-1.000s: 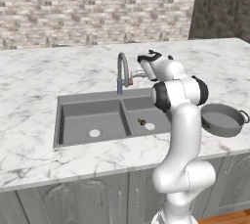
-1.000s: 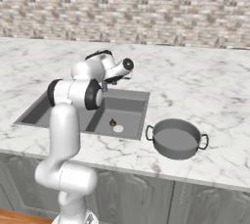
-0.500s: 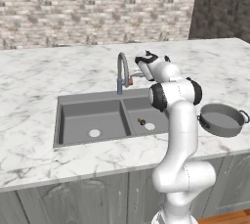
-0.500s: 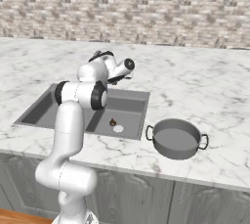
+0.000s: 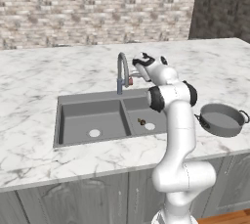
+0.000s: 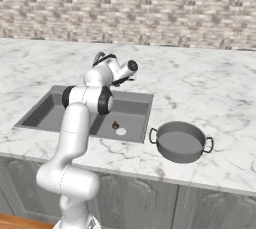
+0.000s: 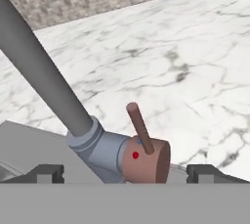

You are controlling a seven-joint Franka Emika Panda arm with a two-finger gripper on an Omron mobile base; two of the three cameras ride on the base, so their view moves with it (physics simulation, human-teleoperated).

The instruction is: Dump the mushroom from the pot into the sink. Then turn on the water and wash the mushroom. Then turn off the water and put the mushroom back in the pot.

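At the back rim of the sink, right at the tap: gripper (image 7: 125,171) spread wide, nothing between the fingers, one dark fingertip (image 7: 48,173) on each side of the tap's brownish valve cap (image 7: 146,161). Seen from the left base, gripper (image 5: 136,66) level with the tap (image 5: 122,71), just right of its arch. Thin brown lever (image 7: 139,128) standing up out of the cap, long axis near upright in the hand view, tilted a little to the left at the top. Grey spout (image 7: 41,74) running as a long diagonal from the cap toward the upper left of the hand view. Whether the fingers touch the cap: cannot tell.

Below and nearer: sink (image 5: 73,101) set lengthwise left to right in the marble counter (image 5: 34,81), divider down the middle, a pale round drain (image 5: 94,133) in the left basin and another (image 5: 149,126) in the right. Mushroom (image 5: 142,122) on the floor of the right basin, just left of that drain, a small brownish lump too tiny to give a long axis; from the right base, same mushroom (image 6: 115,125) just beyond the drain (image 6: 121,131).

Right of the sink, on the counter near its front edge: pot (image 5: 222,121) upright, mouth up, its two loop handles lying left and right. From the right base, pot (image 6: 181,142) just beside the sink's right rim (image 6: 145,123), apart from it.

Far side: brick wall (image 5: 97,8) behind the counter.
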